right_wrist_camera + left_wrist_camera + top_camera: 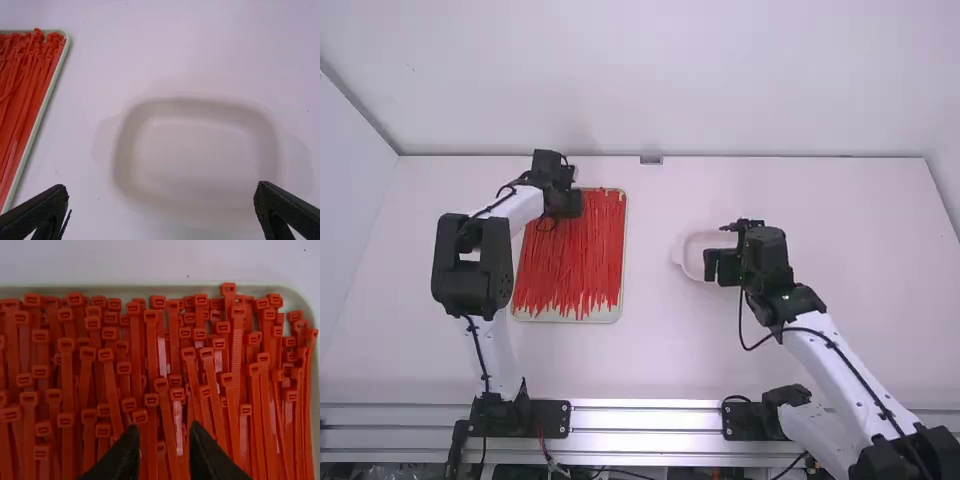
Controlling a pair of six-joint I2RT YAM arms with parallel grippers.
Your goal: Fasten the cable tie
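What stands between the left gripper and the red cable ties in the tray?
Nothing visible does. The left gripper hangs open directly above the cable ties, which lie uncovered in the tray.

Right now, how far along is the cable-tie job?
Done: nothing; the white handled dish is empty. In hand: open left gripper hovers over red plastic cable ties in the pale-green tray; open right gripper above the dish. Left: pick, loop, fasten.

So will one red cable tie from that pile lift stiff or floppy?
Probably floppy: the cable ties are long thin strips, likely drooping and light. Packed overlapping on the tray, neighbours may drag along in the left tool.
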